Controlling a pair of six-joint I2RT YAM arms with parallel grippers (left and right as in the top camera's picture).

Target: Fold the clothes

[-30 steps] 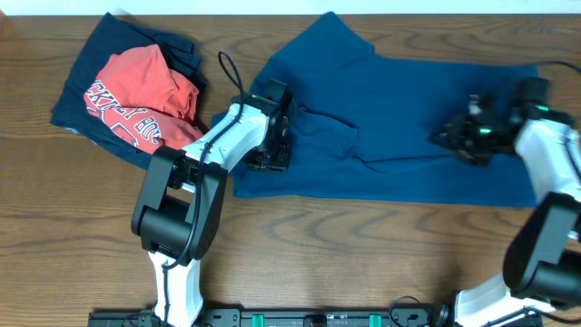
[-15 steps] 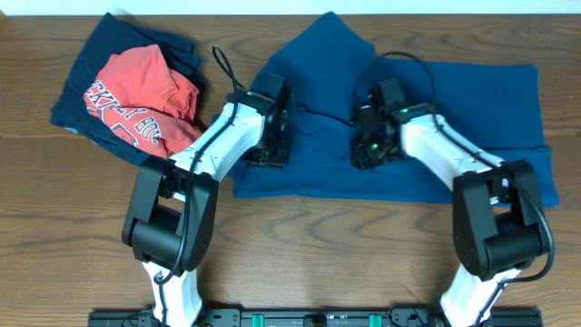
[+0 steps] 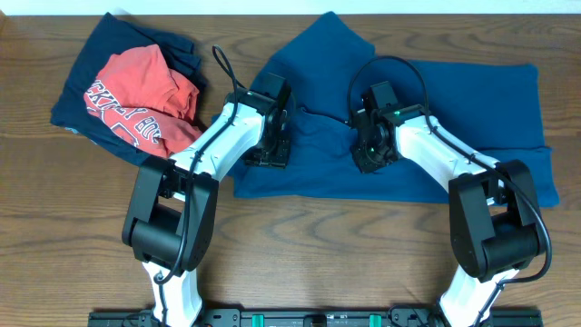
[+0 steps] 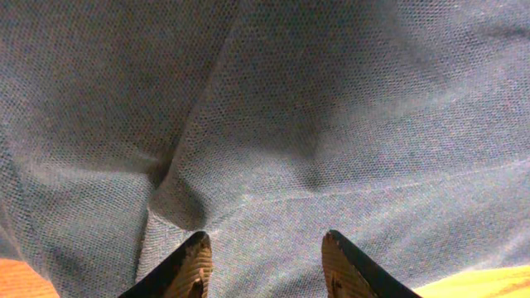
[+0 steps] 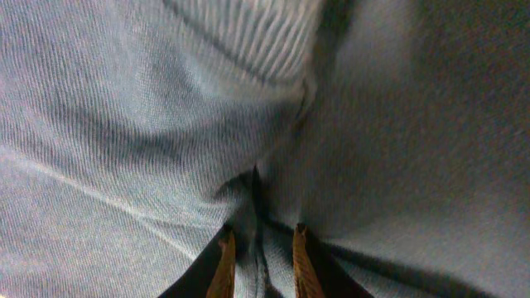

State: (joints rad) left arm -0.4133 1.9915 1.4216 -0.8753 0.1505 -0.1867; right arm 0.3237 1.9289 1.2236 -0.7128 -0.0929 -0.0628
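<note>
- Blue T-shirt (image 3: 454, 163) lies spread on the worktop (image 3: 318, 254), centre-right.
- My right claw (image 5: 262, 236), lately at its right edge, now closes on a mid-shirt ridge.
- Left claw (image 4: 265, 244) has parted: regrasp likely before folding.

Brown wood-grain table (image 3: 318, 236) (evenly lit); a pale strip (image 3: 227, 5) along its far edge, perhaps wall.

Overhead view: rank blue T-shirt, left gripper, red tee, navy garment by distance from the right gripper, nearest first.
From the right gripper:
1. blue T-shirt: directly under it, centre.
2. left gripper: to its left, also on the shirt.
3. red tee and navy garment: one pile, far left; too close to call.
</note>
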